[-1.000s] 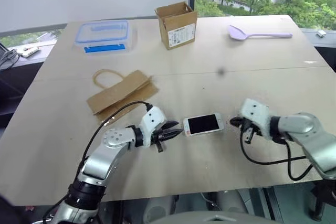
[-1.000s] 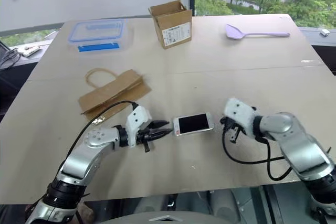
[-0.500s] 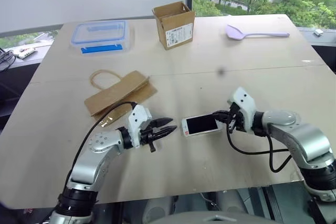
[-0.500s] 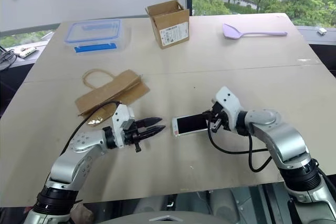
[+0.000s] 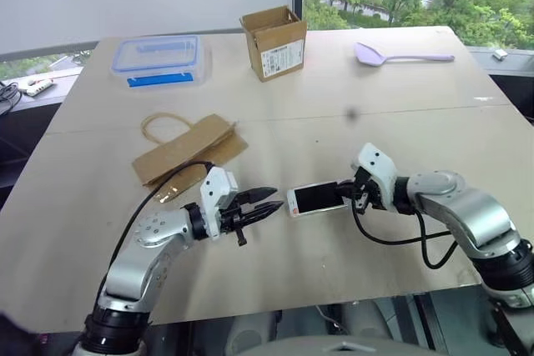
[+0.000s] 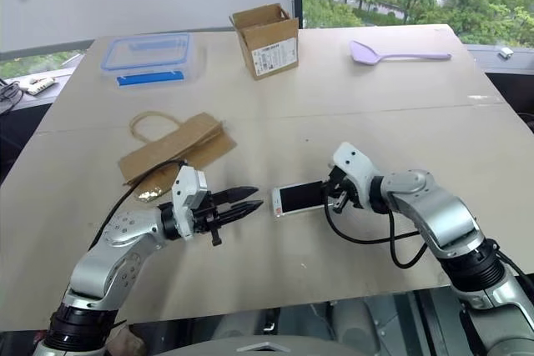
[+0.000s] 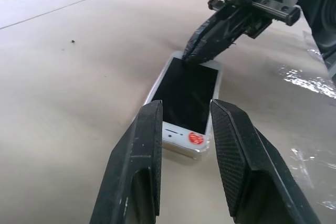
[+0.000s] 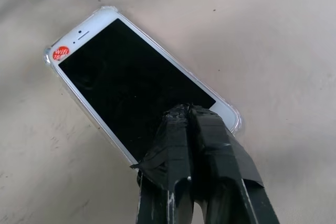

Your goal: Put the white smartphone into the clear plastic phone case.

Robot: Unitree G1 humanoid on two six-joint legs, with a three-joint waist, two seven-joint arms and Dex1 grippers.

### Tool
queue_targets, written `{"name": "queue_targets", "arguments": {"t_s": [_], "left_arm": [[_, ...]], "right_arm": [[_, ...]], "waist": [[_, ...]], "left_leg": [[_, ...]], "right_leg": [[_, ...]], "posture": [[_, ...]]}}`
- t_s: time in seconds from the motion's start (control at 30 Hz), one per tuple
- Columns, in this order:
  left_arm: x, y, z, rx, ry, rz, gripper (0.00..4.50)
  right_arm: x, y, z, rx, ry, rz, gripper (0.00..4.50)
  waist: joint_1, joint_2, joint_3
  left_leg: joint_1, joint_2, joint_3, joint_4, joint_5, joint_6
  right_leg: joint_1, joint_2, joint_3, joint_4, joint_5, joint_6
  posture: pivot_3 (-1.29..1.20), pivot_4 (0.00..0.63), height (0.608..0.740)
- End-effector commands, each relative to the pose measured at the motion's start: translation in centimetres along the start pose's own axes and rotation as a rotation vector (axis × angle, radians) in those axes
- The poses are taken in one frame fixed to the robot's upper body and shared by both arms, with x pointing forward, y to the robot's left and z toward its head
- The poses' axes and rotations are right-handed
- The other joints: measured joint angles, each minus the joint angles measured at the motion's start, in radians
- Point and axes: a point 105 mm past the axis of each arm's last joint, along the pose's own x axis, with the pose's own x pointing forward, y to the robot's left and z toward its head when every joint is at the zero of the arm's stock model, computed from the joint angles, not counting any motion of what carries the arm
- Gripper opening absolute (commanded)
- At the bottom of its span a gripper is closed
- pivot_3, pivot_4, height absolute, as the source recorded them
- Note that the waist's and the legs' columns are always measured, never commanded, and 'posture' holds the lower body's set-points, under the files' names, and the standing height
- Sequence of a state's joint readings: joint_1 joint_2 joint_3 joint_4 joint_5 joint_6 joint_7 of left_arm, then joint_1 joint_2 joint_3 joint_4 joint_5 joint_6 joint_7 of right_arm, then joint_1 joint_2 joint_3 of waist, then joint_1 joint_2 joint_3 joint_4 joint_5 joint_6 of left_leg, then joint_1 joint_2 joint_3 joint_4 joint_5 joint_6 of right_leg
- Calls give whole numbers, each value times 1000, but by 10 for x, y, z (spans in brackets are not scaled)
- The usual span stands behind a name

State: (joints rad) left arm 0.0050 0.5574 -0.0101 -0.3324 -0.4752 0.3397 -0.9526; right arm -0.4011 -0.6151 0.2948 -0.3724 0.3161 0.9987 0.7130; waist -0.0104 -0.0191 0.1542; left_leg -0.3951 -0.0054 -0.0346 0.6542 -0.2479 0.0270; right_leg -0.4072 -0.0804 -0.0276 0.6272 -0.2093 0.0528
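Note:
The white smartphone lies flat, screen up, near the table's front middle. A thin see-through rim around it is the clear plastic phone case, so the phone sits inside it. My right gripper is shut, its joined tips pressing on the phone's right end. My left gripper hovers just left of the phone's other end, open, with nothing between its fingers. The left wrist view looks along the phone to the right gripper at its far end.
A brown paper bag lies behind my left arm. At the back stand a blue-lidded clear box and an open cardboard box. A lilac spoon lies at the back right. The table's front edge is close.
My right gripper swung left from beside the phone and lowered its shut tips onto the phone's right end. The left gripper stayed open near the left end, rising slightly.

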Motion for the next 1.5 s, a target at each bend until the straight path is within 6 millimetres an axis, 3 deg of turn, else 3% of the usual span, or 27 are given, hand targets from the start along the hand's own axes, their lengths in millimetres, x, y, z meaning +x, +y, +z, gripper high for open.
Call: {"name": "queue_targets", "arguments": {"t_s": [0.03, 0.13, 0.23, 0.27, 0.47, 0.63, 0.73, 0.83, 0.9, 1.27, 1.37, 1.5], "left_arm": [[1, -4, 10, 31, -27, -13, 1461], [3, -4, 11, 24, -33, -12, 1461], [3, -5, 12, 12, -37, -28, 199], [3, -5, 12, 14, -35, -29, 84], [2, -4, 10, 11, -28, -18, 84], [1, -3, 9, 13, -21, -5, 84], [1, -4, 7, 8, -17, -6, 84], [2, -5, 5, 1, -13, -16, 84], [3, -5, 4, 2, -10, -22, 84], [5, -4, 4, 13, -1, -34, 84], [5, -4, 4, 13, -1, -29, 84], [5, -4, 3, 13, 9, -17, 84]], "right_arm": [[19, 13, -65, 147, 250, 46, 0], [25, 17, -76, 158, 283, 51, 0], [28, 19, -79, 164, 291, 54, 0], [28, 19, -80, 164, 292, 54, 0], [30, 20, -80, 158, 274, 41, 0], [14, 11, -29, 69, -24, 5, 0], [-6, 11, -13, 33, -109, 8, 0], [-19, 18, -5, 53, -147, 51, 0], [-23, 21, -9, 54, -126, 69, 0], [-3, 4, -61, 25, 169, 30, 0], [0, 3, -61, 29, 179, 29, 0], [2, 4, -40, 24, 45, 30, 0]], "waist": [[0, -3, -5], [0, -6, -9], [0, -6, -16], [0, -6, -18], [0, -8, -22], [3, -8, -20], [4, 5, -10], [5, 6, -8], [5, 6, -6], [1, 4, -4], [1, 1, -6], [2, 1, -6]], "left_leg": [[0, 0, 0, 0, 0, 0], [6, 1, 0, 0, 0, 0], [15, 3, 1, -3, -1, 0], [15, 4, 1, -3, -1, 0], [15, 5, 1, -3, -1, 0], [14, 6, 1, -3, -1, 0], [11, 5, 2, -3, -1, 0], [6, 4, 2, -3, -1, 0], [-3, 4, 1, -3, -1, 0], [-2, 4, 2, -2, -1, 0], [-1, 5, 1, -2, -1, 0], [-1, 5, 1, -2, -1, 0]], "right_leg": [[0, 0, 0, 0, 0, 0], [6, 0, 0, -1, -1, 0], [13, -1, 0, -2, -4, 4], [12, -1, 0, -2, -4, 4], [13, 0, 0, -2, -3, 4], [12, 0, 0, -2, -4, 4], [10, -1, 0, -3, -3, 4], [4, 0, 1, -3, -3, 4], [-4, 1, 1, -1, 0, 1], [-3, 1, 1, -2, -3, 4], [-2, 1, 0, -2, -3, 4], [-1, 1, 0, -2, -3, 4]], "posture": [[0, 150, 740], [0, 150, 740], [0, 150, 740], [0, 150, 740], [0, 150, 740], [0, 150, 740], [0, 150, 740], [0, 150, 740], [0, 150, 740], [0, 150, 740], [0, 150, 740], [0, 150, 740]]}}
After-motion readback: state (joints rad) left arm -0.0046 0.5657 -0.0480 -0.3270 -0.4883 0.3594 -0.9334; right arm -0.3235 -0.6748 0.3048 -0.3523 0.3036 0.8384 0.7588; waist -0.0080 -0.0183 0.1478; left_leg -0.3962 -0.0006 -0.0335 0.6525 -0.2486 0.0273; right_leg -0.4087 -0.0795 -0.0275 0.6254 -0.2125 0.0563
